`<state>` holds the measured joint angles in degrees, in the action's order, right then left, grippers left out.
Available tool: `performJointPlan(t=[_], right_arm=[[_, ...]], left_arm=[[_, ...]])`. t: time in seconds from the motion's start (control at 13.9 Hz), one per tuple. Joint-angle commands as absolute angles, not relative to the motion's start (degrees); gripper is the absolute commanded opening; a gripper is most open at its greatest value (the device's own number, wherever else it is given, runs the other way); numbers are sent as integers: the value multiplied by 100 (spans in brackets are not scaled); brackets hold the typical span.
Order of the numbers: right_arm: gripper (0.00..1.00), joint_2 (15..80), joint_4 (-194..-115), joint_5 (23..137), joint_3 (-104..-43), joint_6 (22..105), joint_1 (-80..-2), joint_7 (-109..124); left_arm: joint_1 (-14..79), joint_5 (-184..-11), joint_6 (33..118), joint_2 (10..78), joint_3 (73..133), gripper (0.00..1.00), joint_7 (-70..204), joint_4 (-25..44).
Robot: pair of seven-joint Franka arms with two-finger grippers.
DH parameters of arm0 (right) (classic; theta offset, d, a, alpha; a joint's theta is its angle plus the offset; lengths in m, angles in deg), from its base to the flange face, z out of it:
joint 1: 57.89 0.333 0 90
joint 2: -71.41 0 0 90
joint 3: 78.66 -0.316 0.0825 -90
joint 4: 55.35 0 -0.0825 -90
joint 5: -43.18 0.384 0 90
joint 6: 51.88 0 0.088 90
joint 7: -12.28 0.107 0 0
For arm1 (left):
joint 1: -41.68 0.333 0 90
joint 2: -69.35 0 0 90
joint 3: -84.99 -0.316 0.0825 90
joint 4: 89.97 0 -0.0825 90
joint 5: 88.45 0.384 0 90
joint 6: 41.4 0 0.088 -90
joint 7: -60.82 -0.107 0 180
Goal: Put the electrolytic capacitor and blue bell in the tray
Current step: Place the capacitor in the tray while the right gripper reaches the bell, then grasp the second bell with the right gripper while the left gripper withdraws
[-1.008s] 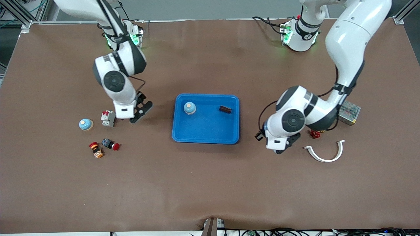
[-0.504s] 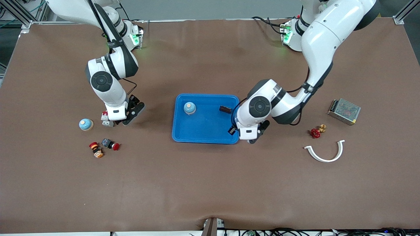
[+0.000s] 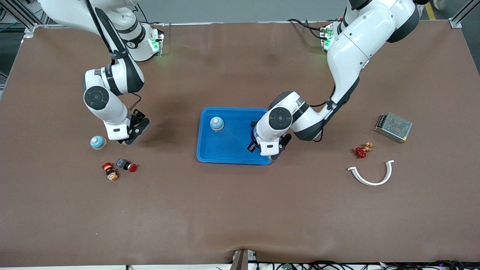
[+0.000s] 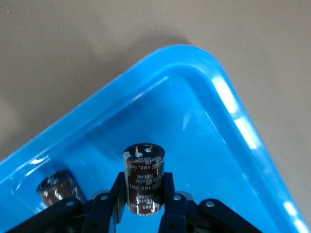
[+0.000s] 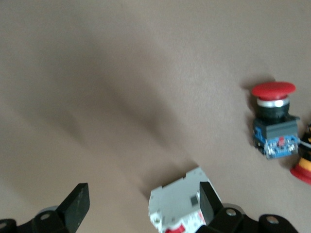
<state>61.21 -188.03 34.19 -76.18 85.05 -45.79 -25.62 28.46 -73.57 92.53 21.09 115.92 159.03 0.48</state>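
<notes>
Electrolytic capacitor (image 4: pixel 144 178) clamped in left end effector (image 4: pixel 144 204), over tray (image 4: pixel 233 121)

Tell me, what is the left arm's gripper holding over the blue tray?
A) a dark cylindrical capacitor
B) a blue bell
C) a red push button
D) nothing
A: the left gripper is shut on a dark brown capacitor, held above the blue tray.

A robotics lab: two white arms (image 3: pixel 348 56) bolted to a brown-covered desk (image 3: pixel 240 210), aluminium framing (image 3: pixel 22 18) at corners, cables (image 3: pixel 337 265) along the edge.
</notes>
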Motion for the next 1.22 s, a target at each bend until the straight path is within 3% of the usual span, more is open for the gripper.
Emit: performJointPlan(t=[0.0, 0.14, 0.36, 0.65, 1.15], right_arm=[[100, 6701, -18824, 3360, -7708, 8050, -4908, -2734], [100, 6701, -18789, 3377, -7717, 8057, -5425, -3514], [100, 6657, -18692, 3378, -7700, 8119, -6111, -4359], [100, 6482, -18613, 3579, -7708, 8206, -6964, -5423], [100, 5919, -18613, 3973, -7717, 8602, -7450, -5873]], left_arm=[[2490, -7447, 9307, 2092, 11225, 48, 15960, -85], [2516, -7430, 9307, 2136, 11224, 100, 15969, -85], [2542, -7351, 9141, 2329, 11215, 100, 15943, -190], [2621, -7272, 8079, 2707, 11207, 100, 15462, -629], [3156, -7008, 7296, 3611, 11224, 100, 13213, -586]])
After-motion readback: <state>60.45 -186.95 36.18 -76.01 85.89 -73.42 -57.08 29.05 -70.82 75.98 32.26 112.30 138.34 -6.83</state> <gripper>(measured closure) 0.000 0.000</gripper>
